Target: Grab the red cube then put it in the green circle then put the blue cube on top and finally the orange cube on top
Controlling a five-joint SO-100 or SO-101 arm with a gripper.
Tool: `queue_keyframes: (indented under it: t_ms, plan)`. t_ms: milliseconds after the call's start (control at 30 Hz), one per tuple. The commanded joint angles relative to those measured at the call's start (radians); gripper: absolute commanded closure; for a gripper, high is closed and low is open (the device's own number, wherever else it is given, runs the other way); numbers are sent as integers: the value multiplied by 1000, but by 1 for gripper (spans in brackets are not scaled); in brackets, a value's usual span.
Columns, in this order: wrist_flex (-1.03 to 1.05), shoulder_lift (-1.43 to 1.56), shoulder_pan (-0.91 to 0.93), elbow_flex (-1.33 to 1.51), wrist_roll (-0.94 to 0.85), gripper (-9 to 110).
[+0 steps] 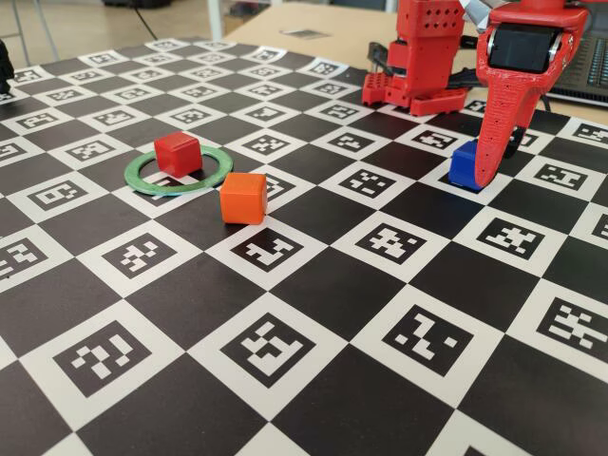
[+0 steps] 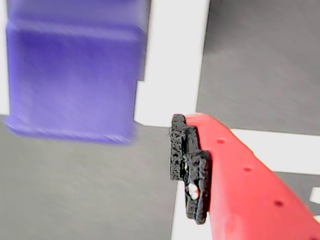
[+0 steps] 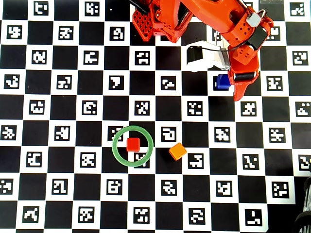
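The red cube (image 1: 178, 152) (image 3: 132, 143) sits inside the green circle (image 1: 133, 178) (image 3: 113, 145), a flat ring on the board. The orange cube (image 1: 243, 198) (image 3: 177, 151) lies just outside the ring, to its right in the overhead view. The blue cube (image 1: 464, 163) (image 3: 223, 81) rests on the board near the arm's base. My gripper (image 1: 472, 173) (image 3: 229, 88) is low at the blue cube and open. One red finger (image 1: 488, 161) stands right of the cube. In the wrist view the blue cube (image 2: 70, 70) fills the upper left, apart from the padded finger (image 2: 189, 165).
The board (image 1: 313, 313) is a black-and-white checker mat with printed markers. The arm's red base (image 1: 418, 57) (image 3: 155, 19) stands at the far edge. A white camera housing (image 3: 204, 58) rides on the wrist. A dark device (image 1: 589, 85) lies beyond the board at the right.
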Motion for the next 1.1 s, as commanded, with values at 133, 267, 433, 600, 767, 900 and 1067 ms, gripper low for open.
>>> queue_keyframes:
  t_ms: [133,267,433,600,767,900,1067]
  plan:
    - [-6,32,15,20,-5,60]
    - [-14,34,17,26,-8,60]
    - [-26,34,25,41,-21,60]
    - [-26,37,32,49,-35,60]
    - [-32,37,52,64,-49,61]
    - [-32,37,54,64,-51,61]
    - [-37,40,51,64,-54,66]
